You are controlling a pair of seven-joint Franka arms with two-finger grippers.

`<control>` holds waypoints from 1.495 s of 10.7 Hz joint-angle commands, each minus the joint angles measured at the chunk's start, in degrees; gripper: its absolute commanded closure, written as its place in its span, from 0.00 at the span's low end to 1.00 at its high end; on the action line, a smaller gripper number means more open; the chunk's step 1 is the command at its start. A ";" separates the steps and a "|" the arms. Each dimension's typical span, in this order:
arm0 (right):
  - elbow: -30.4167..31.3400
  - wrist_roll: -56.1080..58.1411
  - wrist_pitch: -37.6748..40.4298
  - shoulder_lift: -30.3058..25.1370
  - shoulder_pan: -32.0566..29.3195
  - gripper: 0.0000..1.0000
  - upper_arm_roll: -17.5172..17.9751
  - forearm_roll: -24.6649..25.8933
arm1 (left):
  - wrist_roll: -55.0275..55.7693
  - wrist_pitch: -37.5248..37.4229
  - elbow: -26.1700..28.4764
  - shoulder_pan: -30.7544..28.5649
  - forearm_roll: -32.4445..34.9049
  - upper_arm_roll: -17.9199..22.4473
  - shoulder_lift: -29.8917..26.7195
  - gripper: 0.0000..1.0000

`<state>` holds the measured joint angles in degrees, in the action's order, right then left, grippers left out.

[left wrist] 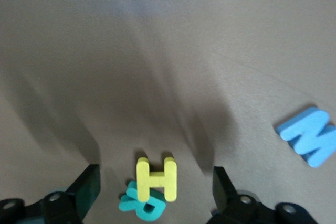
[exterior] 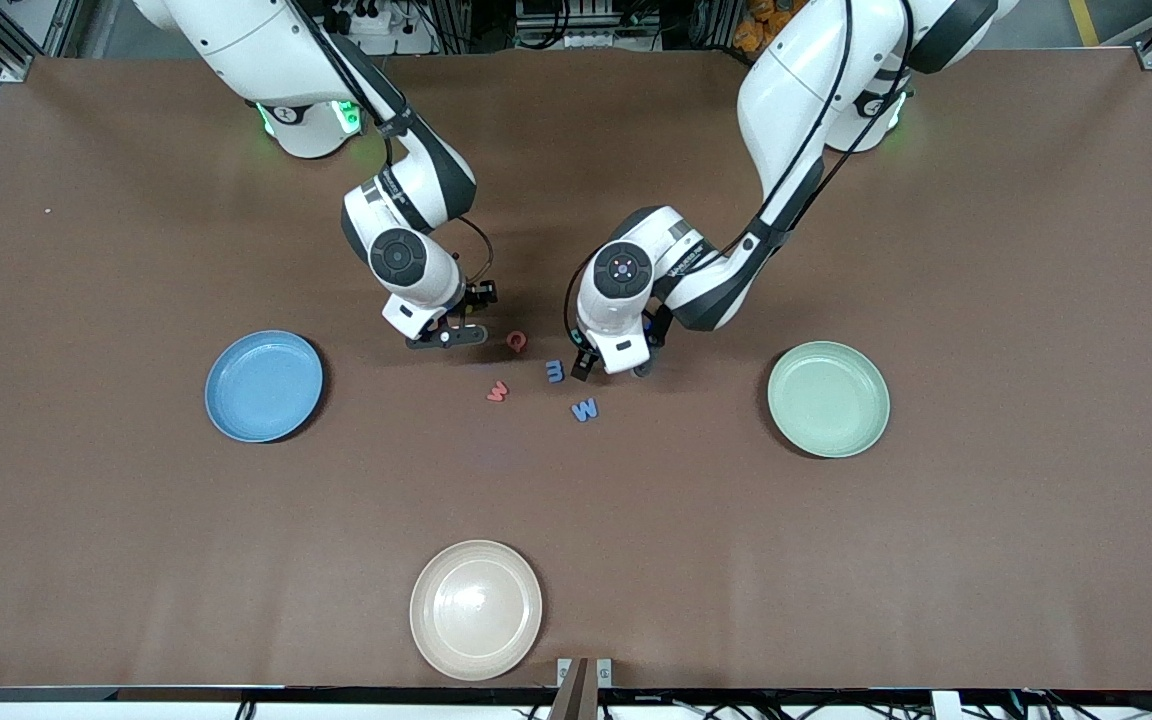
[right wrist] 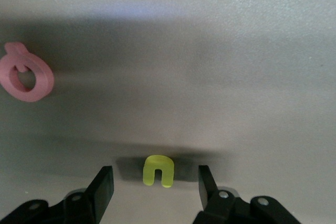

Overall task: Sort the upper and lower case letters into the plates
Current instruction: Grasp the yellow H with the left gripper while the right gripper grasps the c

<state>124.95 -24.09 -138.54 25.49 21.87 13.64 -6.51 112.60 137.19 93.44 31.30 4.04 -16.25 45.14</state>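
Zero letters sorted so far, judging by the plates. Nearest the front camera, by the table's near edge, sits the cream plate [exterior: 476, 610], bare and not part of the job. Further in, the blue plate [exterior: 264, 386] toward the right arm's end and the pale green plate [exterior: 828, 399] toward the left arm's end both show nothing inside.

Btwn them, mid-table, the loose letters: blue W [exterior: 585, 409] nearest, then red w [exterior: 498, 392], blue m [exterior: 555, 371], red Q [exterior: 516, 341] farther back.

Left gripper [exterior: 612, 372] is low over the table just beside the blue m; its wrist view shows the fingers [left wrist: 86, 187] spread wide w/ the yellow H [left wrist: 156, 178] btwn them, lying partly over a teal R [left wrist: 143, 204]. Nothing gripped yet.

Right gripper [exterior: 448, 336] is low over the table beside the Q; its fingers [right wrist: 103, 186] stand apart either side of the yellow u [right wrist: 158, 171], not touching it.

So approx all sorting is left: seven letters visible, none in a plate. An eighth I can't find. Both arms look set for a first pick.
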 commanded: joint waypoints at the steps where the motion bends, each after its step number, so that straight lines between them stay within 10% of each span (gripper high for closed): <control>1: -0.76 0.35 -0.06 0.62 0.37 0.37 -0.11 -1.14 | -0.89 0.71 -0.36 0.25 -0.26 -0.01 0.65 0.24; 6: -0.76 0.44 -0.41 1.15 0.81 0.57 -0.11 -0.70 | -0.98 0.71 -0.36 0.52 -0.17 0.08 0.56 0.58; 8: -0.93 1.84 -0.50 1.06 0.72 0.96 -0.11 -0.43 | -1.33 0.63 -0.36 0.61 -0.26 0.08 0.30 0.74; 9: -0.93 2.89 0.11 0.80 0.37 1.00 -0.11 -0.43 | -1.85 0.62 -0.36 0.52 -0.26 0.08 0.21 0.79; 13: -7.32 6.14 14.13 -1.84 -4.10 1.00 -0.80 -0.35 | -7.02 -3.04 -0.62 -1.32 -1.05 0.08 -2.42 0.83; 16: -15.07 21.29 23.03 -1.84 -5.78 1.00 -9.13 -0.34 | -16.49 -7.53 -0.63 -6.06 -4.11 0.08 -6.10 0.85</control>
<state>112.72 -10.48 -119.10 23.93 17.03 8.05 -6.45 102.37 132.65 91.79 27.89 3.14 -16.11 42.57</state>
